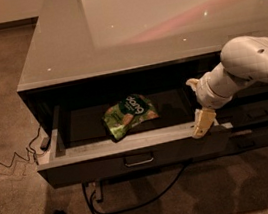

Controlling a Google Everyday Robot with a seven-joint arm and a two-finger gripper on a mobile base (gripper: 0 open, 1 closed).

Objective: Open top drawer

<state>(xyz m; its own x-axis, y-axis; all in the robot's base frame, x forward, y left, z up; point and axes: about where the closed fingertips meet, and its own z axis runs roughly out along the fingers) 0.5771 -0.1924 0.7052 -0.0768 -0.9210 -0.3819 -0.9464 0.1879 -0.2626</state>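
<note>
From where I sit, the job looks all but finished. The top drawer [82, 163] stands pulled well out from under the table [160, 18], with its front panel clear of the cabinet face and its inside open to view. A green snack bag [127, 114] lies on the drawer floor, a little left of the middle and near the front wall. The small centre pull handle [138, 159] on the front is bare, with nothing on it.

The gripper [201, 120] hangs at the right end of the drawer, right at the top edge of the front panel, and the pale arm [253, 62] reaches in from the right above the neighbouring drawers [257, 115]. It seems to rest against that edge or hook just over it, but I cannot tell whether it is open or closed, or whether it is really touching.

As for what is left, I judge there is little. The drawer may have a bit more travel on its slides, though I can't see their end stops. If this opening counts as enough, all that remains is to lift the gripper clear of the front edge — upward, not sideways — so the drawer isn't nudged back in. A dark cable [138, 199] trails on the carpet below, well away from the arm.
</note>
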